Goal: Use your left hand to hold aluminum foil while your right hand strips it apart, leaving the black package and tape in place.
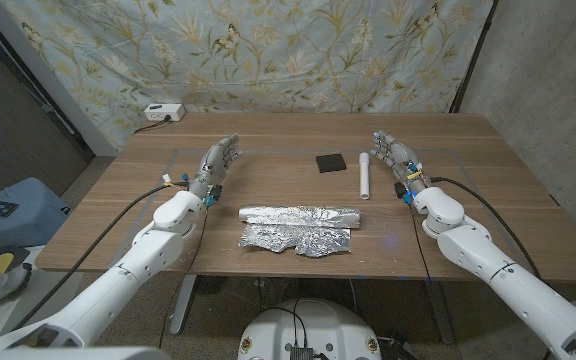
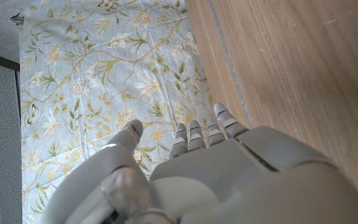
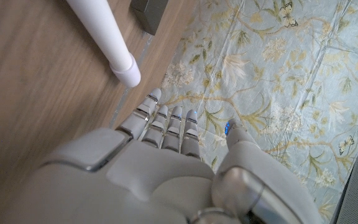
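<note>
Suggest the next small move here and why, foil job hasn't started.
Probably bring the left hand in and down onto the near end of the aluminum foil to pin it. Both hands are open and apart from the foil, the right hand sits beside the white tube, and the black package lies farther back, out of the path.

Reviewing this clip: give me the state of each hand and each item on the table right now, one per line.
Left hand: open, holds nothing, away from the foil.
Right hand: open, holds nothing, beside the white tube.
Foil: crumpled, in one piece, lying untouched near the table's front edge.
Black package: lying flat, untouched.
White tube: lying on its side, untouched.
</note>
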`<action>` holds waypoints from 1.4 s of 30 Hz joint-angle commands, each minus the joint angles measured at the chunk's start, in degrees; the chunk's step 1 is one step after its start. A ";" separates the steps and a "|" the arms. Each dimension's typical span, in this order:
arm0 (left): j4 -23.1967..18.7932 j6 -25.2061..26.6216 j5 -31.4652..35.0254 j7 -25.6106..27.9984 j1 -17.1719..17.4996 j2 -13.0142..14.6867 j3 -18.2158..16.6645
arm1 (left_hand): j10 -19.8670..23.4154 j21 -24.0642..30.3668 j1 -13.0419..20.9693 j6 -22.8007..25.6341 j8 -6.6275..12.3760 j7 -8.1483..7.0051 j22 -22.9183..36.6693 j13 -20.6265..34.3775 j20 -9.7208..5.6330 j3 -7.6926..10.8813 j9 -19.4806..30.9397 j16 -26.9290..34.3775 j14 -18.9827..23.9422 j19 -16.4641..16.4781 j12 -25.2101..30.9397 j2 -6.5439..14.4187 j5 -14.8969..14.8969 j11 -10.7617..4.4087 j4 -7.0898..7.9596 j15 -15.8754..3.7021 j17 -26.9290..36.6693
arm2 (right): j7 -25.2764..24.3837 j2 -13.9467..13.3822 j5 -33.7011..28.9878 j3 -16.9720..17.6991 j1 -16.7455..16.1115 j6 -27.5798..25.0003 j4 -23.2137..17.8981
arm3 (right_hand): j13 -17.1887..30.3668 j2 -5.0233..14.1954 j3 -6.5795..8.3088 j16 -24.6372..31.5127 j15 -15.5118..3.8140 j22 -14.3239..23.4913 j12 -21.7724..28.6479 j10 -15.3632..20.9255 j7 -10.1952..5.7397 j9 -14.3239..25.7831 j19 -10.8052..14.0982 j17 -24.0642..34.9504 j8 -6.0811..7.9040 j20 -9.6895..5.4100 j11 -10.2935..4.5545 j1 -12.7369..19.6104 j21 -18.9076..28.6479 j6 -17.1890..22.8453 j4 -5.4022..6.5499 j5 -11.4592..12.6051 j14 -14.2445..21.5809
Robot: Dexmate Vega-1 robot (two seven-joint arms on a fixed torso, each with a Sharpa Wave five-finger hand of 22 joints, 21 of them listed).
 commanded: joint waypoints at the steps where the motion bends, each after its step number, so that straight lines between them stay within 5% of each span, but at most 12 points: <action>1: -0.86 0.38 -0.39 -0.10 0.88 1.08 -0.66 | 0.24 -0.17 0.39 0.32 -0.07 0.18 0.22 -0.01 0.34 0.26 0.22 -0.08 -0.09 0.07 0.11 -0.18 0.31 0.26 -0.26 0.41 0.20 | -4.87 -5.26 -5.35 -0.73 -2.99 -5.21 -12.23 | 0.32 -0.03 0.44 -0.16 -0.18 0.06 -0.50 0.19 0.45 0.15 -0.40 0.03 0.01 -2.20 0.92 1.26 -0.13 0.04 -0.93 -0.01 -0.13; 11: -0.23 -0.64 -0.91 -1.24 0.67 1.19 -1.20 | 0.38 -0.34 0.45 0.48 -0.07 0.25 0.23 -0.08 0.39 0.34 0.23 -0.14 -0.03 0.13 0.12 -0.24 0.32 0.27 -0.51 0.56 0.15 | -10.96 -9.69 -8.63 -0.49 -4.59 -21.12 -25.39 | 0.38 -0.37 0.64 0.04 0.59 0.07 -1.24 0.49 1.17 0.18 -0.06 -0.04 -0.16 -1.72 2.51 2.51 0.00 -0.08 -2.30 -0.23 0.55; 22: 0.62 -0.91 -1.73 -2.93 0.60 1.90 -1.75 | 0.67 -0.55 0.48 0.87 -0.01 0.38 0.24 -0.17 0.45 0.42 0.23 -0.18 0.09 0.23 0.18 -0.25 0.33 0.32 -0.76 0.55 0.13 | -11.67 -12.16 -11.66 -2.25 -3.49 -29.92 -32.03 | 0.42 -0.49 0.95 0.01 1.23 0.08 -1.84 0.71 1.95 0.19 0.10 -0.10 -0.24 -1.16 3.37 3.80 0.03 -0.08 -3.51 -0.34 0.73; 32: 2.56 -1.69 -2.00 -4.90 -0.43 1.53 -1.41 | 0.84 -0.72 0.46 1.07 -0.01 0.50 0.25 -0.24 0.47 0.45 0.24 -0.20 0.14 0.31 0.20 -0.22 0.33 0.26 -0.91 0.64 0.15 | -12.61 -14.35 -18.24 -7.72 0.79 -46.82 -41.74 | 0.47 -0.75 0.91 0.16 2.08 0.09 -2.45 0.67 2.64 0.20 0.43 -0.05 -0.35 -0.43 4.44 4.44 0.11 -0.17 -4.20 -0.44 1.20; 36: 3.16 -1.63 -2.11 -5.14 -0.77 1.54 -1.47 | 0.84 -0.77 0.48 1.12 -0.02 0.51 0.25 -0.26 0.47 0.46 0.24 -0.20 0.16 0.33 0.18 -0.21 0.33 0.24 -0.98 0.65 0.14 | -12.48 -14.72 -24.03 -13.32 5.03 -55.64 -45.32 | 0.49 -0.78 0.92 0.22 2.31 0.09 -2.57 0.84 2.93 0.21 0.46 -0.04 -0.36 -0.14 4.62 4.70 0.10 -0.15 -4.42 -0.45 1.38; 42: 4.22 -1.56 -2.24 -5.37 -1.42 1.28 -1.44 | 0.93 -0.85 0.50 1.19 -0.02 0.50 0.25 -0.28 0.47 0.47 0.24 -0.22 0.15 0.36 0.19 -0.16 0.33 0.31 -1.06 0.65 0.14 | -10.79 -14.29 -27.20 -16.78 7.81 -60.21 -47.40 | 0.50 -0.88 0.94 0.26 2.40 0.09 -2.73 1.08 3.24 0.21 0.70 -0.04 -0.38 0.21 4.69 5.07 0.17 -0.13 -4.74 -0.47 1.61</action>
